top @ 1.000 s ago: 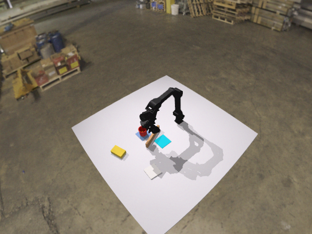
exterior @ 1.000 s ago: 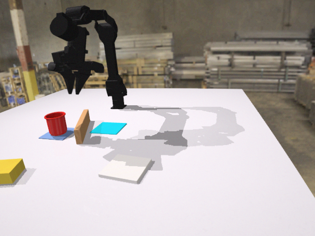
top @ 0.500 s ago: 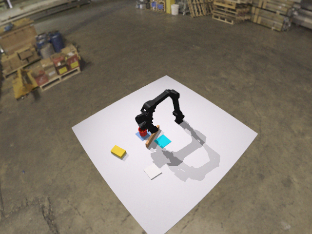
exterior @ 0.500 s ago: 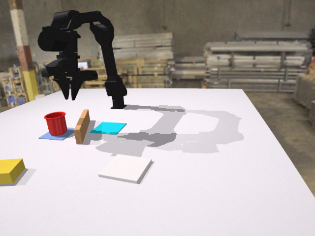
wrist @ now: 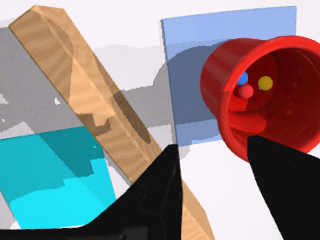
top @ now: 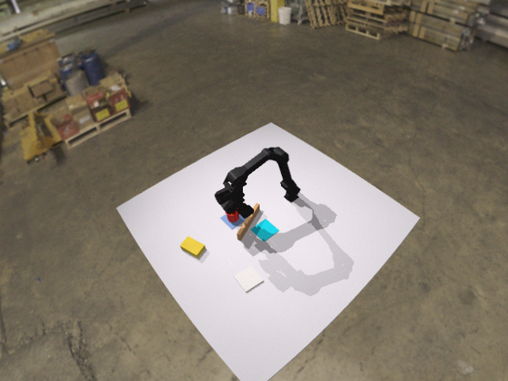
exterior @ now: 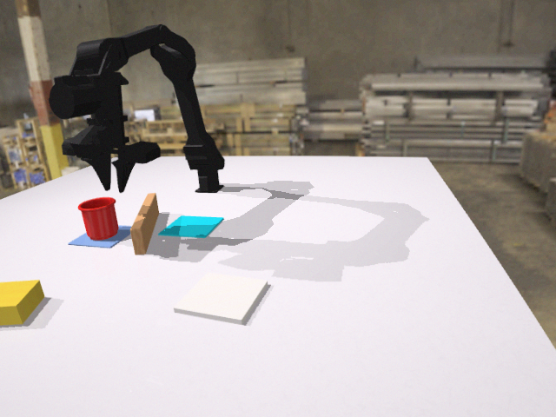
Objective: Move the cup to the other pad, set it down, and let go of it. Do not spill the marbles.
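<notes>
The red cup (top: 232,216) (exterior: 101,224) (wrist: 215,75) stands upright on the blue pad (top: 232,225) (exterior: 81,241) (wrist: 185,35). In the wrist view a blue marble (wrist: 243,77), a yellow marble (wrist: 265,83) and a red marble (wrist: 245,91) lie inside it. The cyan pad (top: 268,227) (exterior: 193,226) (wrist: 60,210) is bare, partly in shadow. My gripper (exterior: 114,190) (wrist: 212,149) is partly open and empty, pointing down. Its fingertips are above the cup's rim height, a little to the barrier side of the cup in the exterior view. In the top view the arm hides the fingertips.
A wooden barrier (top: 248,223) (exterior: 143,228) (wrist: 95,100) stands on edge between the two pads, close to the cup. A yellow block (top: 192,247) (exterior: 20,301) and a flat white tile (top: 248,279) (exterior: 221,296) lie farther from the arm's base.
</notes>
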Available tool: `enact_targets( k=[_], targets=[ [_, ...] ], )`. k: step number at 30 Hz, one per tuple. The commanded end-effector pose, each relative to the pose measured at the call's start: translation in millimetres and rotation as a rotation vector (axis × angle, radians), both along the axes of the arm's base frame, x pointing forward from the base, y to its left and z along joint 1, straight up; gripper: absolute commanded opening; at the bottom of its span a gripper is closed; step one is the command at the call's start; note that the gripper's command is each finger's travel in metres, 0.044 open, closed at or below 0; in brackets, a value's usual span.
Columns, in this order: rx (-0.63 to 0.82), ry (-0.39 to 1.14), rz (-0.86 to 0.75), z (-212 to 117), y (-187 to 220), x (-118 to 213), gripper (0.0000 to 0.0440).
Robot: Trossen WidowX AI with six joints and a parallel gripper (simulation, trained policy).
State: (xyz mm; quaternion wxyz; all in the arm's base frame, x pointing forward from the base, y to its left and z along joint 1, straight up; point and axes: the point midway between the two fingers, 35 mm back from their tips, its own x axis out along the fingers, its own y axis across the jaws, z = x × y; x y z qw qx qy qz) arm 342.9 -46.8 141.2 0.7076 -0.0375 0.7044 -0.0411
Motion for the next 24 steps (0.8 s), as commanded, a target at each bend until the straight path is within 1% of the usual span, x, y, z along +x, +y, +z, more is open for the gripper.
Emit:
enact_targets(
  k=[1,10,17,18,24],
  targets=[
    [-0.004,0.029,0.018,-14.8,-9.3,-1.7,0.0154],
    [0.007,0.077,0.071,-48.9,-21.0,-4.7,0.0170],
    [0.033,0.108,0.149,-77.8,-24.0,-7.6,0.0177],
    [0.036,0.110,0.164,-81.0,-24.2,-7.9,0.0165],
    [0.046,0.136,0.263,-94.4,-27.6,-12.0,0.0017]
  ],
)
